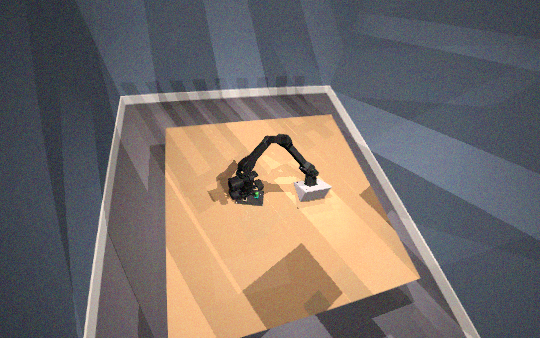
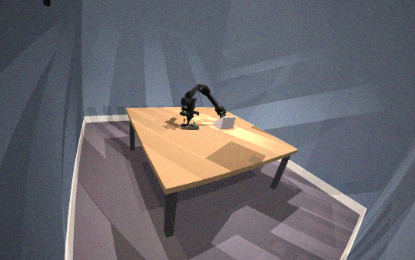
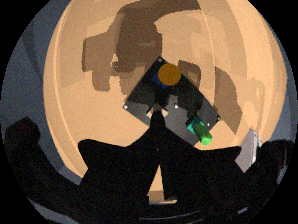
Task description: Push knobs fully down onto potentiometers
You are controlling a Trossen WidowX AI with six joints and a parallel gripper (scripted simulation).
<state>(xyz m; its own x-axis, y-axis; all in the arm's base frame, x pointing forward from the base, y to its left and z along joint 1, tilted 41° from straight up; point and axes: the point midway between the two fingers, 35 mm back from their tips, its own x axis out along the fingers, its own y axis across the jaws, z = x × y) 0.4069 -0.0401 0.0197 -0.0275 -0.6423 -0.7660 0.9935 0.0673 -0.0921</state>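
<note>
The dark circuit board (image 1: 255,202) (image 2: 190,128) (image 3: 141,100) stands on the table. In the wrist view an orange knob (image 3: 169,74) is over a blue potentiometer (image 3: 158,82) near the board's far corner; it also shows small in the exterior view (image 2: 184,121). A green knob (image 1: 256,194) (image 2: 194,123) (image 3: 203,135) stands tall over a teal potentiometer (image 3: 194,124) near the board's right side. My gripper (image 2: 188,123) (image 3: 156,127) is shut and empty, its tips over the board between the two knobs, beside both. Whether the tips touch the board is not clear. The knobs' undersides are hidden.
The arm's base stands at a white wedge-shaped block (image 1: 313,191) (image 2: 227,122) (image 3: 247,154), right of the board in the top and exterior views. The arm arches from there to the board. The wooden table (image 1: 215,280) (image 2: 184,161) carries broad shadows.
</note>
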